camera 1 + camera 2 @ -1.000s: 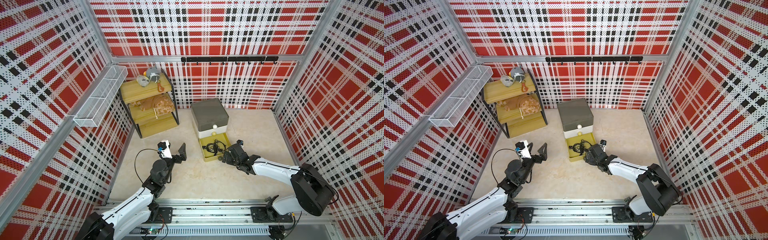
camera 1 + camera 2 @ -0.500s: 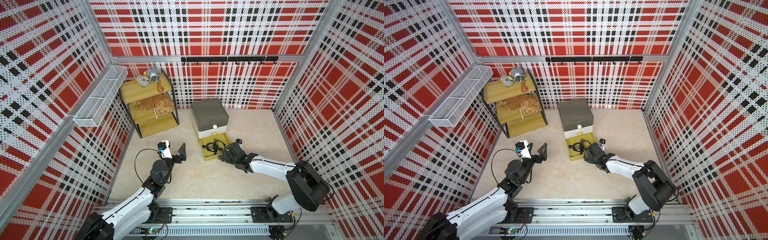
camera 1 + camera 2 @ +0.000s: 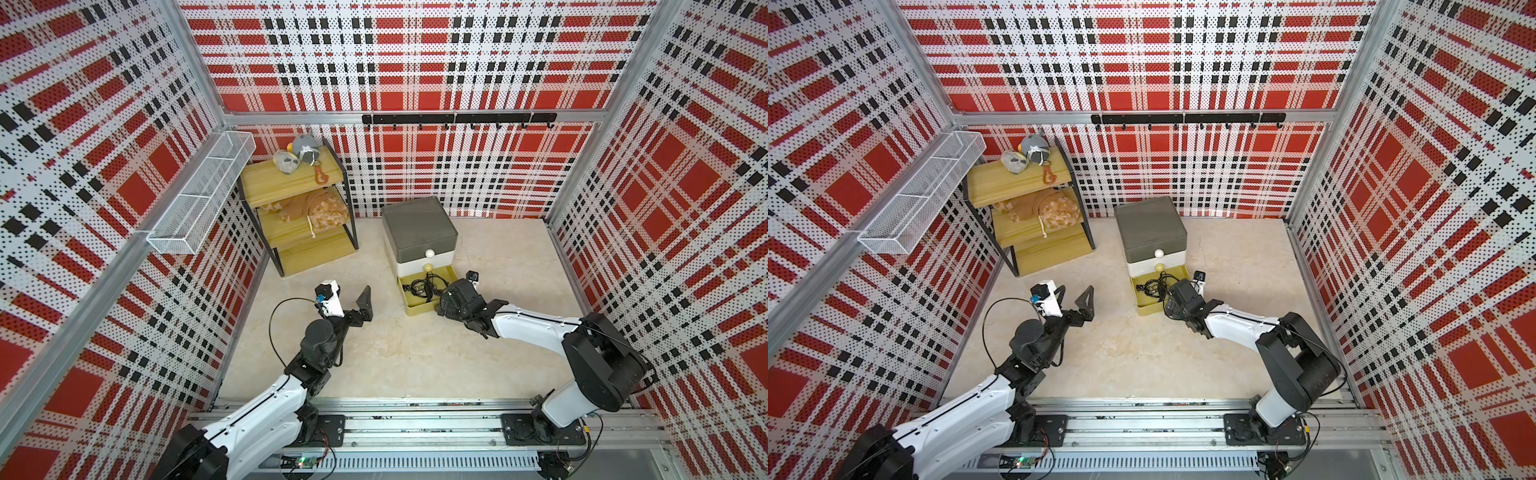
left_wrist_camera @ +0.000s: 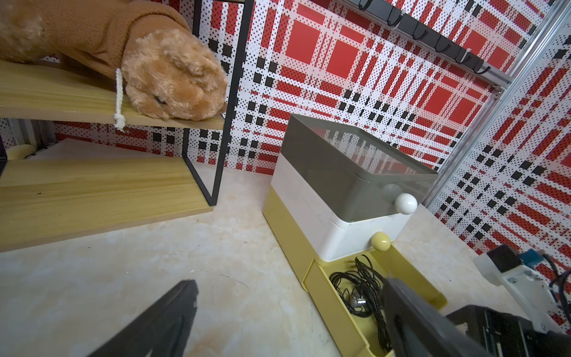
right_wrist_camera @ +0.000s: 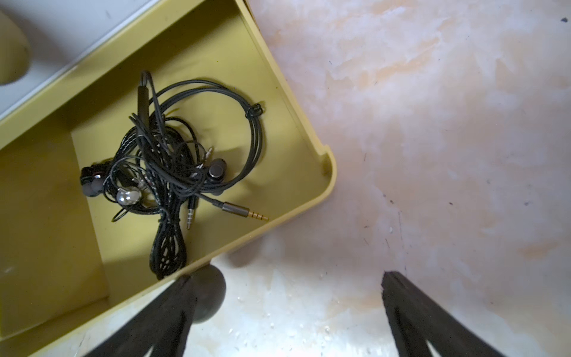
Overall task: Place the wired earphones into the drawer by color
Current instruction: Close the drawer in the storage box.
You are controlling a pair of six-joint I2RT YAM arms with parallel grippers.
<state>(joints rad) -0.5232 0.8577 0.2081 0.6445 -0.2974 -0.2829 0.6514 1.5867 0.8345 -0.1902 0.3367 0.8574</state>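
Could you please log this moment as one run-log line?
mustard drawer: open | black earphones: inside it | right gripper: open, by grey knob | left gripper: open, empty

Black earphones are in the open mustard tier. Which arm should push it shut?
Right. The right gripper is open right at the front of the mustard tier, close beside its grey knob. The left gripper, also open, hangs over bare table, off to the tier's side and farther away.

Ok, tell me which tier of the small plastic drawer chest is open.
The bottom mustard tier, holding black wired earphones; the dark grey tier and white tier above it are shut.
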